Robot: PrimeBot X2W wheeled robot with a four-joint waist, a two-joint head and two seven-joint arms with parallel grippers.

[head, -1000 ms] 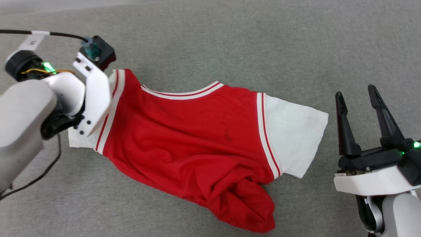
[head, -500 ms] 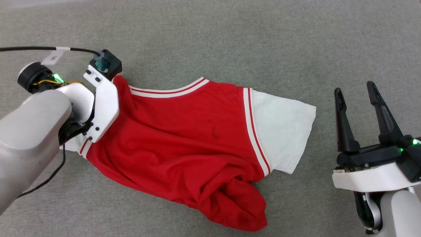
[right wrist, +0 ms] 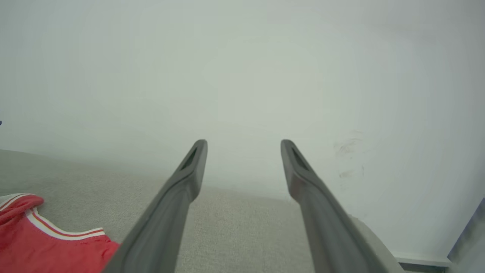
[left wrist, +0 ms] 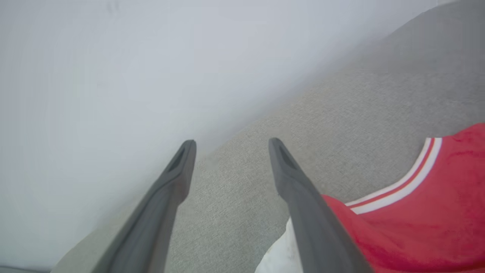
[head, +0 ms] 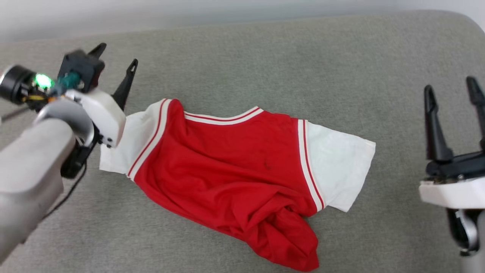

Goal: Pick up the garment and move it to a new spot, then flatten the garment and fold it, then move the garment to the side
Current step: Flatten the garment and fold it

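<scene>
Red garment [head: 235, 163] lies rumpled on grey upholstery [head: 265, 57]; left gripper [head: 115, 57] and right gripper [head: 450, 85] hover clear of it, jaws spread

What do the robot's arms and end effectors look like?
The left arm is pale grey and rounded, with a white wrist piece, a glowing green light, a small black box and a thin black cable. The left end effector and right end effector each have two long, dark, pointed fingers. The right one has a white base.
</scene>
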